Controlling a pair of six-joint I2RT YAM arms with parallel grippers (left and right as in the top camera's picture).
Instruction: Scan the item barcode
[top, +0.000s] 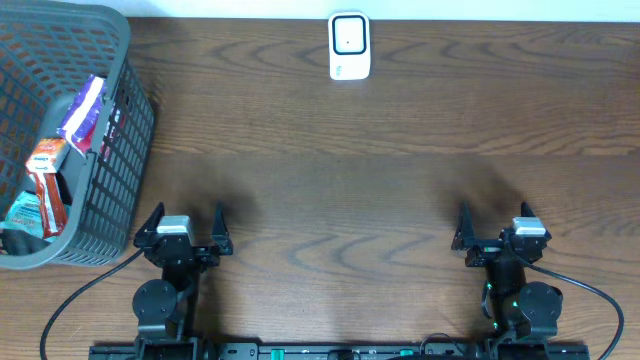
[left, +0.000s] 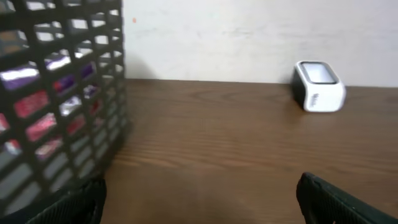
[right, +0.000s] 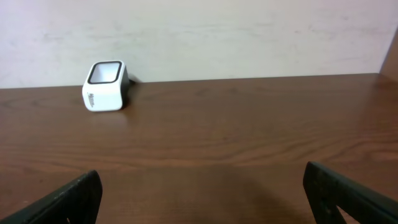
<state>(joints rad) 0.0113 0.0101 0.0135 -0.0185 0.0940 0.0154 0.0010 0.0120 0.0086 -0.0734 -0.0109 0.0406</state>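
Far edge of table (top: 350, 200), centre: white scanner (top: 349, 45) stands alone, long axis running far-to-near, dark-rimmed window on its upper face, tilted upward. Items sit in grey mesh basket (top: 135, 130) at the left side: purple packet (top: 82, 108) leans inside, long axis slanting far-right to near-left; orange packet (top: 45, 160) nearer; barcodes not discernible. Left tool (top: 188, 213) and right tool (top: 495, 213) at near edge, well apart from scanner, jaws spread wide, gripping nothing
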